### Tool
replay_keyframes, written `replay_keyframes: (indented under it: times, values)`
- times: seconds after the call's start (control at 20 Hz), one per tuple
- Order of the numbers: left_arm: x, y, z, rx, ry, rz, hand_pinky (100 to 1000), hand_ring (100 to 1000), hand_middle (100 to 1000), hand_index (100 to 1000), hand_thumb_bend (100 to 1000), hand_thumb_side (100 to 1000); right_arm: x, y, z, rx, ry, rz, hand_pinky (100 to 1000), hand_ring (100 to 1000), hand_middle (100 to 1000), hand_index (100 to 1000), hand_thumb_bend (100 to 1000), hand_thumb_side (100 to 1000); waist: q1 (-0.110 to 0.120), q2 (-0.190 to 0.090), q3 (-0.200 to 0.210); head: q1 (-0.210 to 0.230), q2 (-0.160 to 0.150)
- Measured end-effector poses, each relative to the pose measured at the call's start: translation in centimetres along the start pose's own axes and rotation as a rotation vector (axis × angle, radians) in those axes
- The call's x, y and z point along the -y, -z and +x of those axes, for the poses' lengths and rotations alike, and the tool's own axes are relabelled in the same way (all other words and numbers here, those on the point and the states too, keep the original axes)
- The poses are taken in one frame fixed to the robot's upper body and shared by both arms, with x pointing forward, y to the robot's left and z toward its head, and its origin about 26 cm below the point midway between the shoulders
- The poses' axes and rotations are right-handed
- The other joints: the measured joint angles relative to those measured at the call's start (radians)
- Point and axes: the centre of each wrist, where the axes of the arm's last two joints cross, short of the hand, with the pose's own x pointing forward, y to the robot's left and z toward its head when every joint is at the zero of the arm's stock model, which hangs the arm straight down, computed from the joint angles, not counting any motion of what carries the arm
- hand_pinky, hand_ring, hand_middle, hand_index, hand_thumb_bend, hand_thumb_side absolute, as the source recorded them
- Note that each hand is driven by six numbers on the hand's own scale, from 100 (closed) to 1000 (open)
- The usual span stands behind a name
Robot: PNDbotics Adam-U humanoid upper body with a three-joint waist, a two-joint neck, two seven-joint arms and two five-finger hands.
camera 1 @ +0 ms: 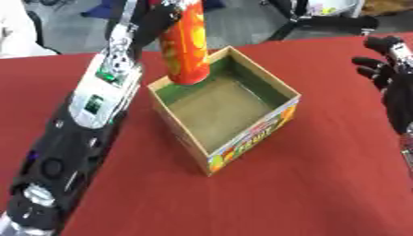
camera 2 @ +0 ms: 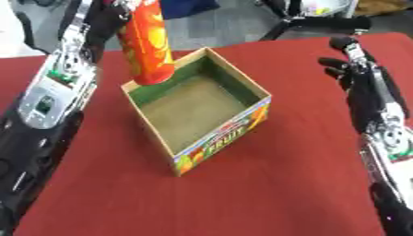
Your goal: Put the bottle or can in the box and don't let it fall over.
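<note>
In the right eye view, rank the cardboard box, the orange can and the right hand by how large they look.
1. Cardboard box, clearly largest.
2. Right hand, larger than the can.
3. Orange can, smallest, held by the left hand; its top is cut off.

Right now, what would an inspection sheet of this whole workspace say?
Surface: red table.
Job's things: orange can upright, held above the open cardboard box, over its far-left wall; box holds nothing.
Clutter: nothing seen.
Hands: left hand curled round the can's top; right hand idle, open, at the right edge.
Cables: nothing seen.
Surroundings: grey floor, black chair base beyond the table.
</note>
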Motion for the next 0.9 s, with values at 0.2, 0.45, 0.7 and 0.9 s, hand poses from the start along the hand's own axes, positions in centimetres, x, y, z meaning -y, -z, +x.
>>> replay_keyframes:
  times: [0.2,0.45,0.7,0.9]
  values:
    - [0.9,0.2,-1.5,-0.008,-0.01,0.033,993,507,304,474,100,598,-0.6,0.2,0.3,0.01,0.015,0.026,907,831,917,876,100,891,0.001,0.012,-0.031,0.022,-0.016]
    - [1.1,0.2,-3.0,-0.005,0.003,0.041,1000,777,783,891,553,700,-0.7,0.2,0.3,0.008,0.017,0.029,907,831,918,876,100,897,0.012,0.018,-0.039,0.027,-0.019]
    - [0.9,0.2,-3.9,-0.018,0.11,0.016,1000,808,819,950,839,824,-0.7,0.1,0.1,0.001,0.017,0.027,907,830,917,875,100,898,0.013,0.019,-0.033,0.026,-0.019]
    - [0.7,0.3,-4.1,-0.04,0.167,0.003,1000,799,801,924,767,811,-0.7,0.1,0.1,0.001,0.018,0.026,907,829,916,875,100,898,0.013,0.019,-0.028,0.025,-0.019]
